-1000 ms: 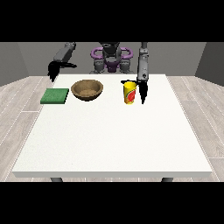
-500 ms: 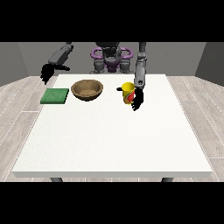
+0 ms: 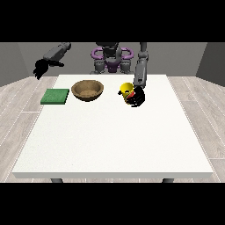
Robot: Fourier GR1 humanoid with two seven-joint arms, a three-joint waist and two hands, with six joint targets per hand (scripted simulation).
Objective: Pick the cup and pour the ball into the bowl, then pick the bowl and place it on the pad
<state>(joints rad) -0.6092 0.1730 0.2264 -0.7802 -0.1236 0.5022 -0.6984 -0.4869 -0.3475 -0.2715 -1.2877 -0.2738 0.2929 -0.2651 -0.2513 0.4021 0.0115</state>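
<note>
Yellow cup (image 3: 126, 89) sits on the big white table (image 3: 114, 136), far side, right of the brown wooden bowl (image 3: 88, 90); the black hand at the view's right (image 3: 137, 97) curls round it; the flat green square pad (image 3: 55, 96) lies left of the bowl; the other black hand (image 3: 41, 67) hangs far left, off the table, fingers too small to tell.

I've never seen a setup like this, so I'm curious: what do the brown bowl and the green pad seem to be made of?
The bowl looks like wood with a matte finish: its brown surface shows darker, grain-like streaks. The pad looks like a soft mat, perhaps foam or felt: it is flat, thin, evenly green and without shine. Neither can be settled from looks alone.
</note>
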